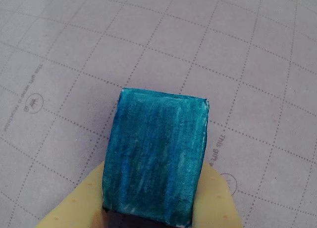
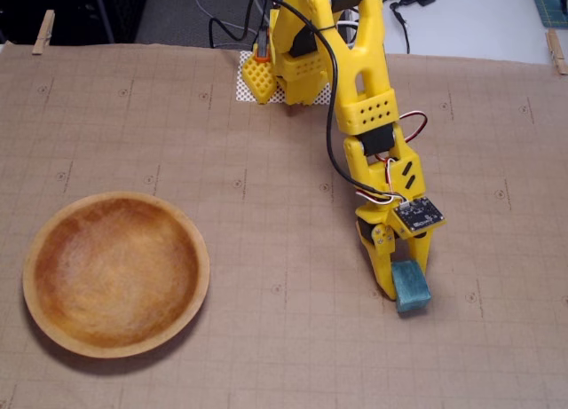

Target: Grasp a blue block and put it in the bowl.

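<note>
Teal-blue and grainy, the block (image 2: 412, 286) sits clamped between the yellow fingers of the gripper (image 2: 404, 289) in the fixed view; in the wrist view we see the block (image 1: 156, 156) filling the middle, above the gridded mat (image 1: 247, 65); the wooden bowl (image 2: 191, 240) lies well apart at the left, holding nothing.

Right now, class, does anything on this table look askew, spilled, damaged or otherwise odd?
Nothing stands out. The claw grips the blue block squarely, the bowl sits upright and empty at the fixed view's left, and the gridded mat lies flat.
</note>
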Robot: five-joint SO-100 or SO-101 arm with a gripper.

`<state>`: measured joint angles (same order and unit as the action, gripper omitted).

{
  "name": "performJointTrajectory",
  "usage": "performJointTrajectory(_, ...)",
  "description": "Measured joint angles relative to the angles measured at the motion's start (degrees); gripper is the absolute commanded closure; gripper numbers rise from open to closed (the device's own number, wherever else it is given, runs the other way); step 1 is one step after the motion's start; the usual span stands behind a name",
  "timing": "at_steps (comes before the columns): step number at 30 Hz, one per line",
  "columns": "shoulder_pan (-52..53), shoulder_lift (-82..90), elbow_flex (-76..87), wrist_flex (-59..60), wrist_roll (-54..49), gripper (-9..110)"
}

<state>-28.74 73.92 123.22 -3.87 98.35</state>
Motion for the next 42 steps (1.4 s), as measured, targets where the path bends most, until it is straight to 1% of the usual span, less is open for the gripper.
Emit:
performJointTrajectory(4, 0.0, 1.93, 0.09, 0.09, 0.0, 100)
performJointTrajectory(7, 0.0, 6.86, 2.64, 0.09, 0.0, 100)
performJointTrajectory(13, -0.09, 21.71, 9.84, 1.23, 0.0, 100)
performJointTrajectory(25, -0.88, 53.09, 12.13, 25.49, -0.79, 100)
performJointTrajectory(28, 1.58, 59.85, 12.13, 29.0, -2.55, 100)
performJointTrajectory(31, 5.1, 64.25, 12.13, 29.79, -4.04, 100)
performJointTrajectory(33, 6.86, 65.3, 12.13, 29.79, -4.66, 100)
performJointTrajectory(36, 12.74, 66.27, 12.13, 29.79, -5.8, 100)
performJointTrajectory(42, 21.18, 66.27, 12.13, 29.79, -6.42, 100)
